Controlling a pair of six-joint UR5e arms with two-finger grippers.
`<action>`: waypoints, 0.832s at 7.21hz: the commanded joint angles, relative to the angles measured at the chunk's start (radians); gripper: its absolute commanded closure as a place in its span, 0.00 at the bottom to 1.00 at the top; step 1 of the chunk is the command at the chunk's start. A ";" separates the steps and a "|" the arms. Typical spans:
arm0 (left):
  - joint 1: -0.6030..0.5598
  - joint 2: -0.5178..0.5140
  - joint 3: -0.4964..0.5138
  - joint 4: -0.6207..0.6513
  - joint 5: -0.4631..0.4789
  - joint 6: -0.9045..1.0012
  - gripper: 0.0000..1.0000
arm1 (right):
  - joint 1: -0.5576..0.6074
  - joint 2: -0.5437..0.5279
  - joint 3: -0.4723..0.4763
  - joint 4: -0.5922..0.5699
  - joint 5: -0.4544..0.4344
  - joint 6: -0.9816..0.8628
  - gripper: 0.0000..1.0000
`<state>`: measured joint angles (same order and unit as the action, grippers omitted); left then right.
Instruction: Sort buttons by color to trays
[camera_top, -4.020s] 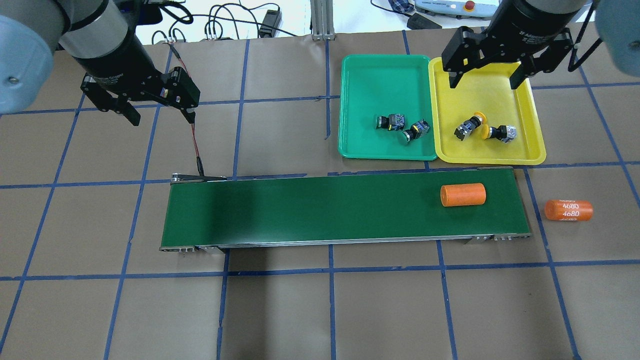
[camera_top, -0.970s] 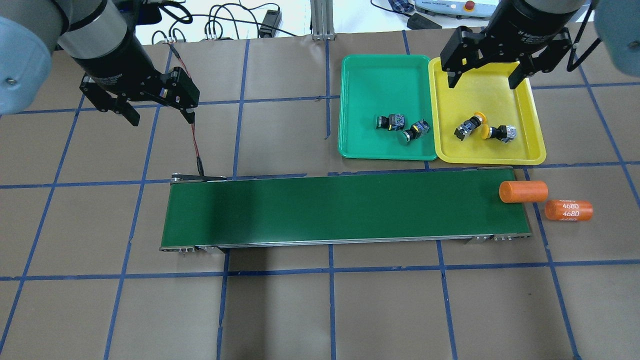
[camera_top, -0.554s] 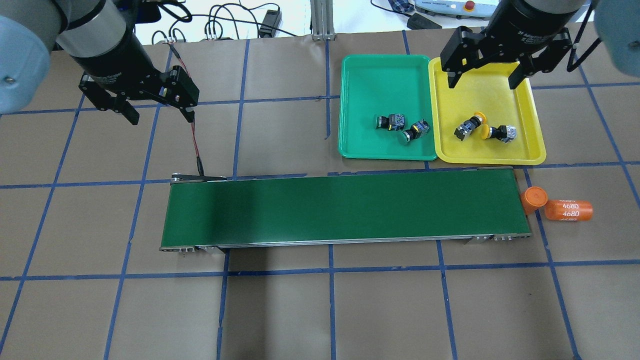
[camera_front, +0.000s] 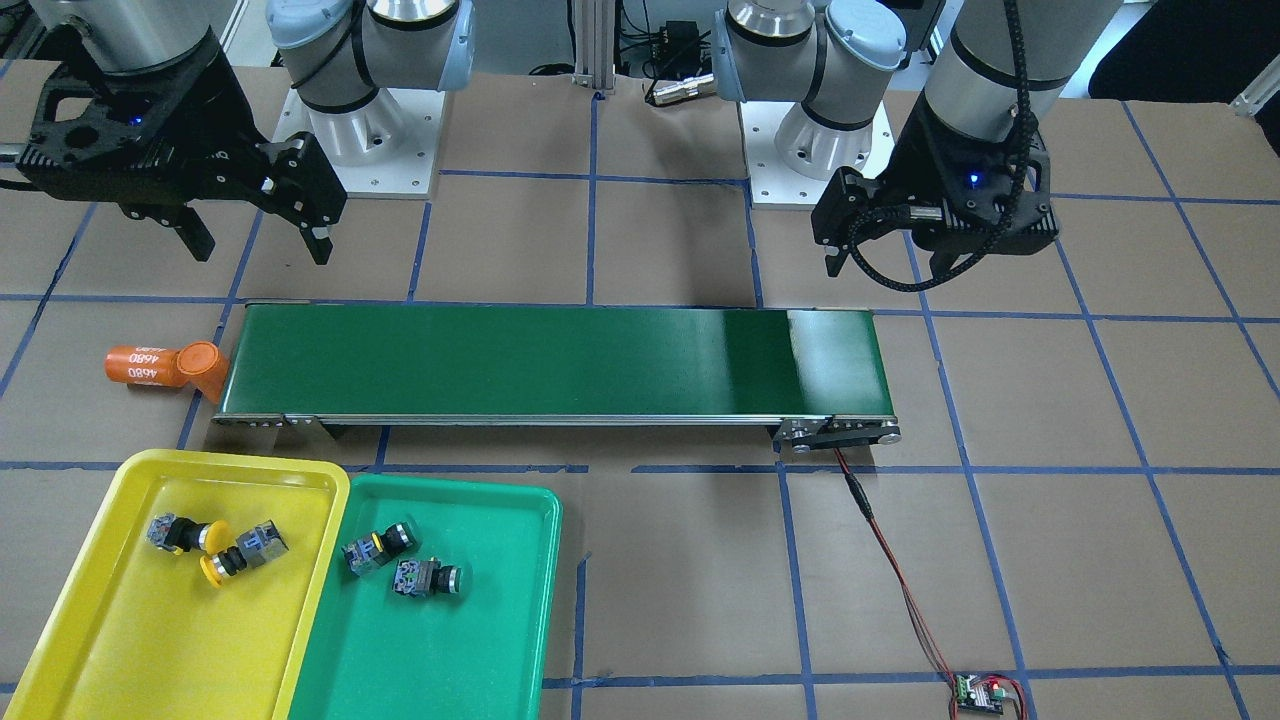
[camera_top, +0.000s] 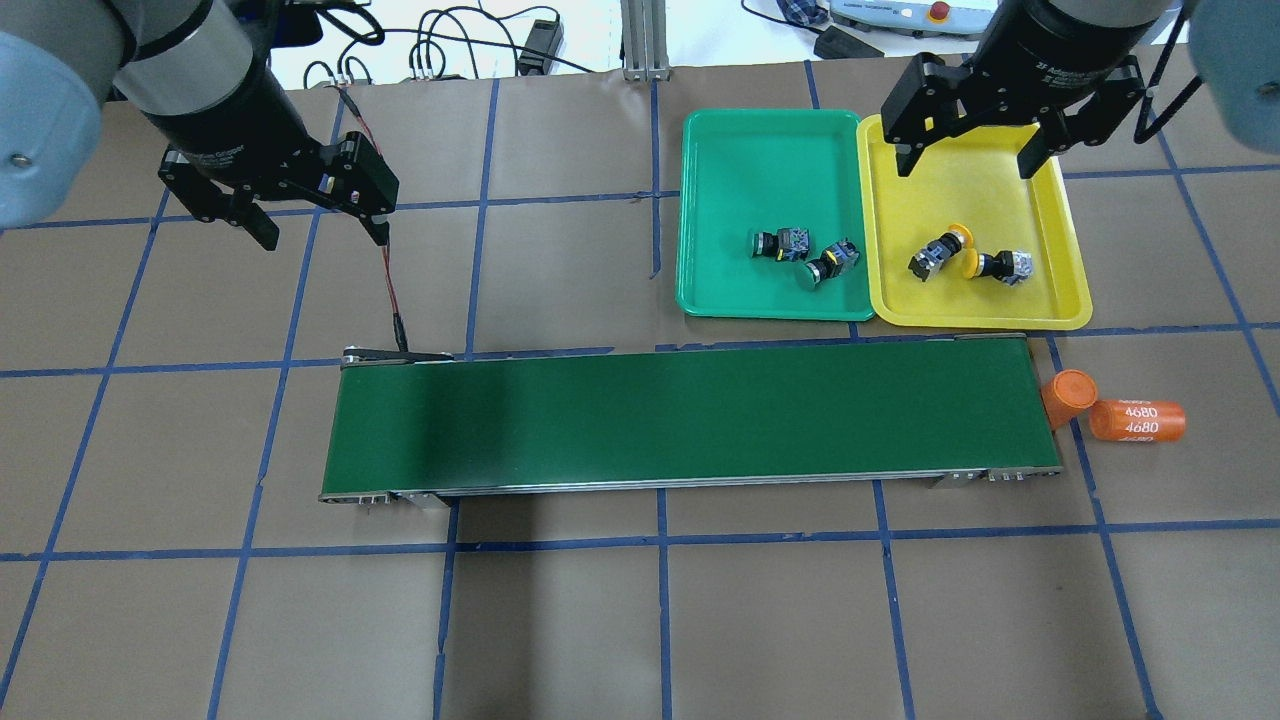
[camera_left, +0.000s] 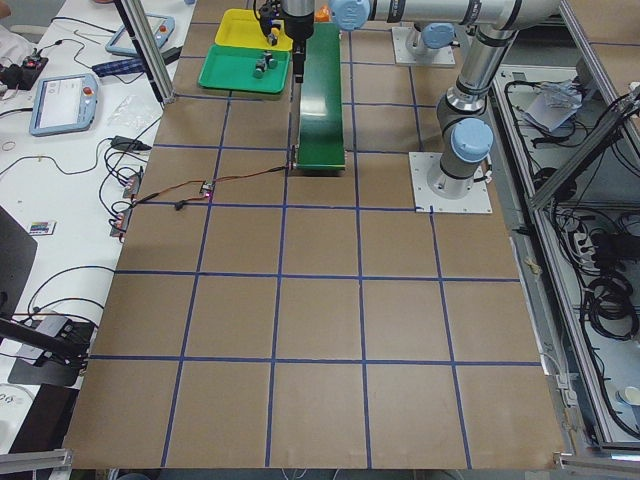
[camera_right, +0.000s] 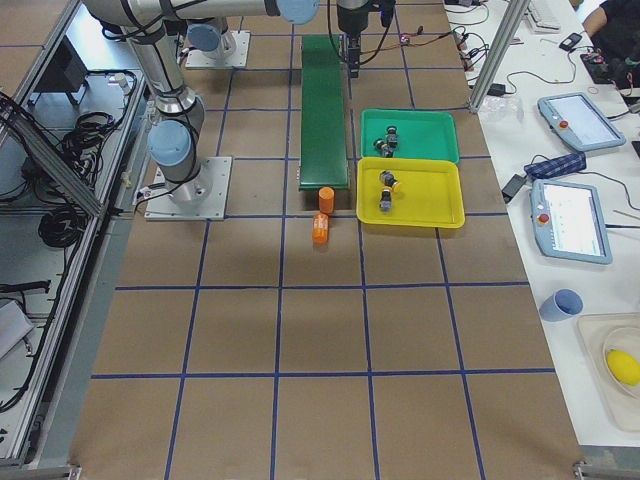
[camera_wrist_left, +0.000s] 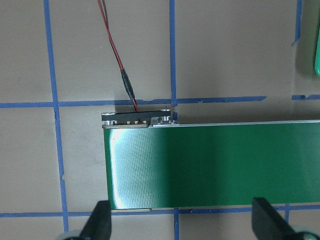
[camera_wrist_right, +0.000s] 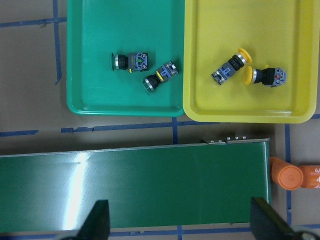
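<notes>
Two green-capped buttons (camera_top: 780, 243) (camera_top: 833, 262) lie on their sides in the green tray (camera_top: 770, 150). Two yellow-capped buttons (camera_top: 938, 252) (camera_top: 998, 265) lie in the yellow tray (camera_top: 965, 195). All show in the right wrist view too, green (camera_wrist_right: 130, 61) and yellow (camera_wrist_right: 229, 67). My right gripper (camera_top: 967, 166) is open and empty, high over the belt's right part. My left gripper (camera_top: 326, 238) is open and empty, high above the belt's left part.
A long dark-green conveyor belt (camera_top: 690, 420) runs across the middle. One orange cylinder (camera_top: 1066, 397) stands tilted at the belt's right end, touching a second one (camera_top: 1137, 421) that lies on the table. A red-black wire (camera_top: 390, 285) runs to the belt's left end.
The orange cylinder rode the belt to the right, dropped off its end and now leans against the other cylinder. Both arms stayed almost still, grippers open.
</notes>
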<state>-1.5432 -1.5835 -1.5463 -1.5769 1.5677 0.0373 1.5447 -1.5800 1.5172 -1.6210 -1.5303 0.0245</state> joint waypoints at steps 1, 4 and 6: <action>0.000 0.000 0.000 0.000 0.000 0.001 0.00 | 0.000 0.000 0.000 0.000 -0.001 0.000 0.00; 0.000 -0.001 0.000 0.000 0.000 0.000 0.00 | -0.002 0.000 -0.003 0.012 -0.005 0.000 0.00; 0.000 0.000 0.002 0.000 0.000 0.001 0.00 | -0.002 0.000 -0.011 0.046 -0.066 -0.002 0.00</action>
<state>-1.5432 -1.5842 -1.5447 -1.5769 1.5677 0.0379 1.5433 -1.5791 1.5096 -1.5922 -1.5566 0.0242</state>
